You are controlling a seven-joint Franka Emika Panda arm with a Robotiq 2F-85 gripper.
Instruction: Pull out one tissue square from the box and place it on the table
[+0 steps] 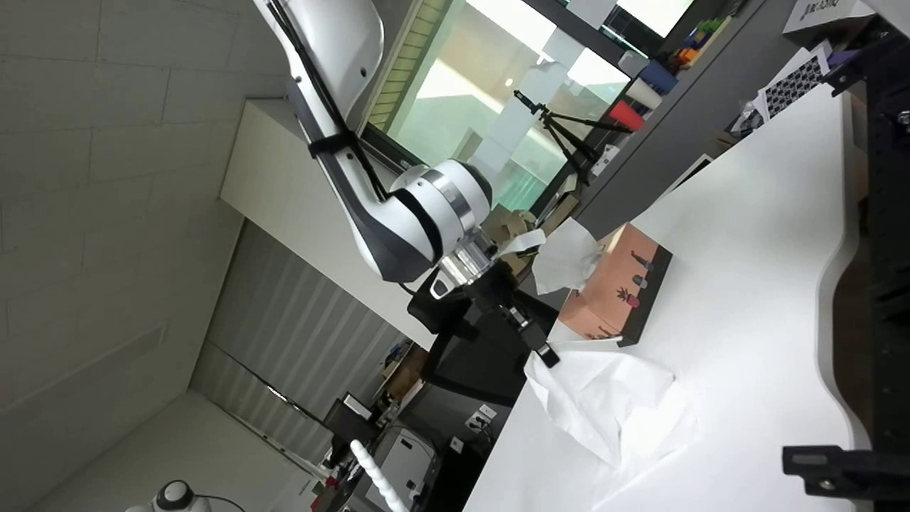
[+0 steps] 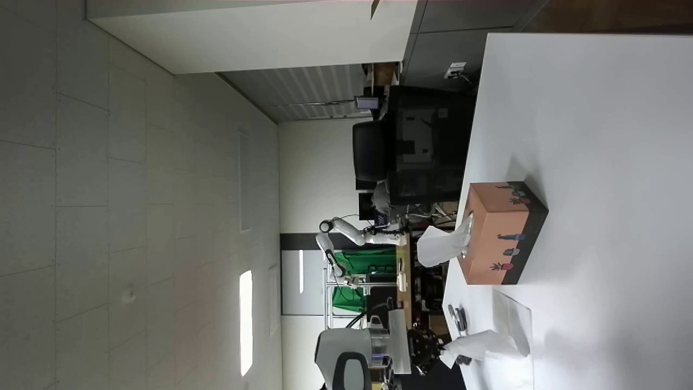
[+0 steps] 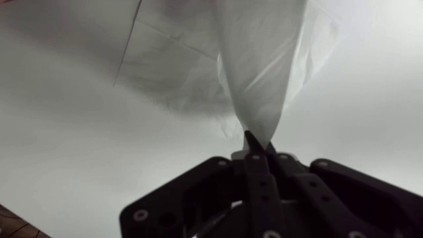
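Observation:
The box [image 1: 617, 284], pinkish with a dark band and small plant pictures, stands on the white table [image 1: 753, 284]; it also shows in an exterior view [image 2: 495, 238]. Another white tissue [image 1: 565, 256] sticks up from its slot. My gripper [image 1: 546, 355] is beside the box, low over the table. In the wrist view the gripper [image 3: 260, 143] is shut on a pinched part of the tissue square [image 3: 261, 72]. The tissue square [image 1: 611, 391] is out of the box; its pinched part is raised and the rest spreads over the table. In an exterior view the tissue square [image 2: 487, 345] partly hides the fingertips.
A dark frame [image 1: 889, 284] and a black bracket [image 1: 839, 469] stand by the table's curved edge. A black chair [image 1: 490, 348] is behind the table. Small dark items [image 2: 459, 318] lie near the table's edge by the gripper.

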